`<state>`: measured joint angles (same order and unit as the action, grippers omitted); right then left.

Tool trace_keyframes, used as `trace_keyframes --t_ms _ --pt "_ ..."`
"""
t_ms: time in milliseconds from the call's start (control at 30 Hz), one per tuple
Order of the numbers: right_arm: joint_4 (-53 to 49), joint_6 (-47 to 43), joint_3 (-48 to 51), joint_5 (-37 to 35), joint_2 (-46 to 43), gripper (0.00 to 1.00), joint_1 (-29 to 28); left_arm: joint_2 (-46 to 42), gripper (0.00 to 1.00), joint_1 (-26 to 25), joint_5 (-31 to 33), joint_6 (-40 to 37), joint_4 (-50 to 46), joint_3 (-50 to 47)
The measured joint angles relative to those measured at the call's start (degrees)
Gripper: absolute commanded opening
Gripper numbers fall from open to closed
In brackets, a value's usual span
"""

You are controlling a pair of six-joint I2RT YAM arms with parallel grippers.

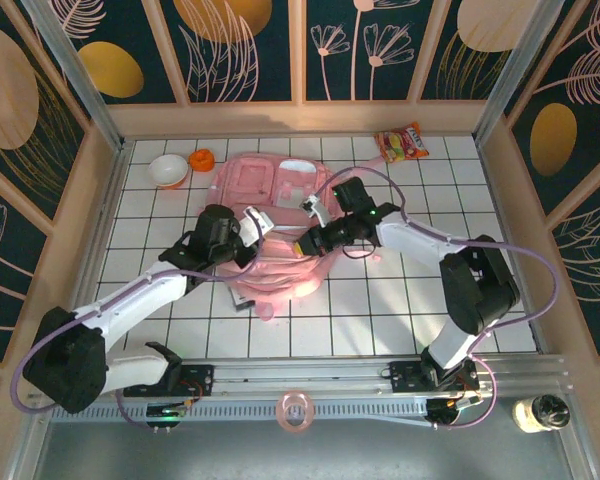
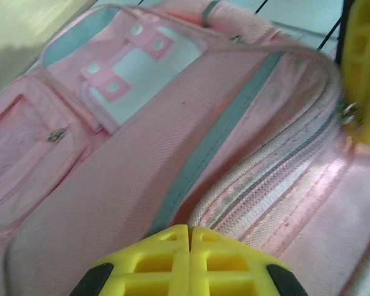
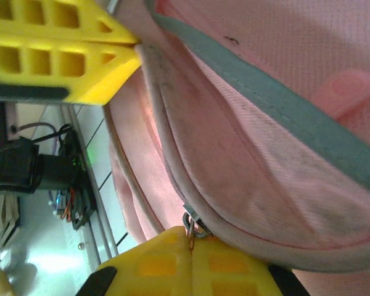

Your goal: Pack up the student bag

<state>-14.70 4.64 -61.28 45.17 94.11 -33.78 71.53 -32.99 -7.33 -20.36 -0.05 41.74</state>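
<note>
The student bag (image 1: 272, 188) lies flat, front pockets up, mid-way across the tiled surface (image 1: 400, 300), between the two arms; what it holds cannot be seen. The left pincer (image 2: 189, 229) is closed, its yellow tips pinching the bag's edge beside the zip; the right pincer (image 3: 191, 239) is closed on a metal zip pull (image 3: 195, 226) at the bag's rim. A white bowl (image 1: 153, 170) stands near the far left corner, an orange object (image 1: 202, 159) just beside it; a snack packet (image 1: 402, 142) lies far right.
</note>
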Motion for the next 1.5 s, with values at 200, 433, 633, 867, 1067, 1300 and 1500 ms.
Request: trace_keyframes --t_ms 200,433,633,867,1067,1300,1500 --pt "7.2 15.0 5.6 -2.6 -5.0 0.00 -0.2 0.7 0.50 -3.4 -5.6 12.1 6.8 1.1" --pt "12.7 34.4 7.9 -3.3 -5.6 0.00 -0.9 -9.1 0.60 -3.5 -10.2 15.6 8.2 -3.4" --pt "15.0 46.4 8.2 -3.9 -5.9 0.00 -1.5 -9.9 0.58 -5.4 -9.2 9.2 6.0 -7.6" --pt "15.3 54.7 8.2 -4.9 -6.6 0.00 -1.8 -8.8 0.50 -7.3 -3.7 0.7 11.0 -11.6" --pt "15.3 59.3 8.2 -4.9 -6.6 0.00 -1.9 -7.0 0.44 -8.0 -2.6 -3.8 17.9 -13.6" --pt "15.4 62.5 8.2 -4.9 -6.6 0.00 -2.0 -4.9 0.37 -8.3 -2.6 -6.9 22.6 -14.1" --pt "15.9 64.4 8.2 -4.8 -6.6 0.00 -2.1 -2.5 0.33 -8.8 -2.8 -7.7 25.4 -14.1"
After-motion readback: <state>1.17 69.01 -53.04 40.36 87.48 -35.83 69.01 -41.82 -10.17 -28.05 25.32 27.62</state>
